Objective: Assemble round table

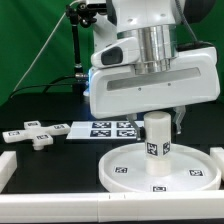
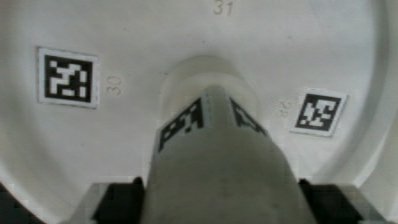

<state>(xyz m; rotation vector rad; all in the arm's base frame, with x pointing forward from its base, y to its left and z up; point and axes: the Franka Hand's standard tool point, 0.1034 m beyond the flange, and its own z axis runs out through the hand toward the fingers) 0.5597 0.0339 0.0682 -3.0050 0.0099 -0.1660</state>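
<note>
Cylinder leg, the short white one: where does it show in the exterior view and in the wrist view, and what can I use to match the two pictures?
Exterior view: the cylinder leg stands upright on the round disc, toward the exterior view's right.
Wrist view: the cylinder leg fills the middle of the picture, seen along its length, with the round disc behind it.
Shared landmark: the round disc's white tagged surface around the leg's base.

leg [image 2: 214, 150]: blurred, near end cropped in wrist view | disc [image 2: 107, 140]: fills most of the background there
</note>
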